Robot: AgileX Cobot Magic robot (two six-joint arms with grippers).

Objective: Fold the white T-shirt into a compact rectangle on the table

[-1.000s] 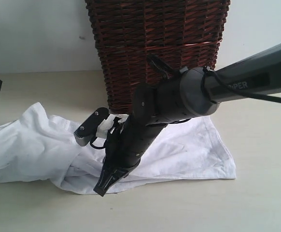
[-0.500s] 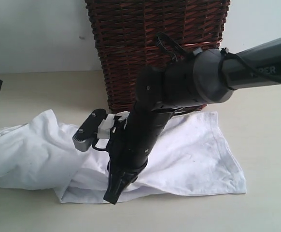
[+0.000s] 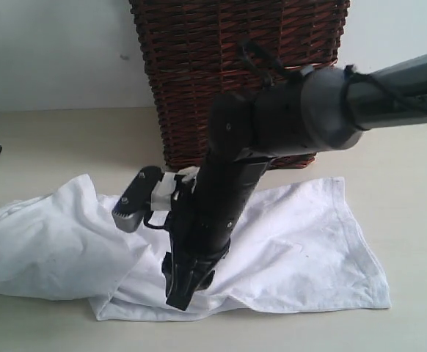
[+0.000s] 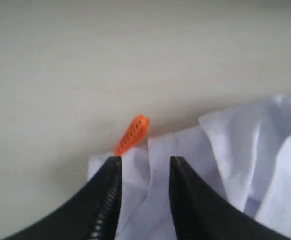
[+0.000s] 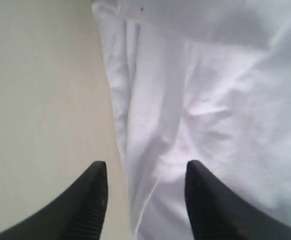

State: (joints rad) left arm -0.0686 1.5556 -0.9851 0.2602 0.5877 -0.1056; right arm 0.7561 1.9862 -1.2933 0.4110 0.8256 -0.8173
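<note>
White T-shirt point(image 3: 294, 242) rumpled on table point(image 3: 52, 139), near side of wicker basket point(image 3: 235, 73), right gripper point(image 5: 145, 172) jaws well parted over near edge, empty, left gripper point(image 4: 144, 162) slightly parted, holding nothing

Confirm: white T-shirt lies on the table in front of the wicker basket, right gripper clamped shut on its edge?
Wrong on one point: the right gripper is not shut. The right wrist view shows its jaws standing apart, straddling the edge of the white T-shirt with nothing pinched. The rest holds: the shirt lies on the table in front of the wicker basket.
</note>
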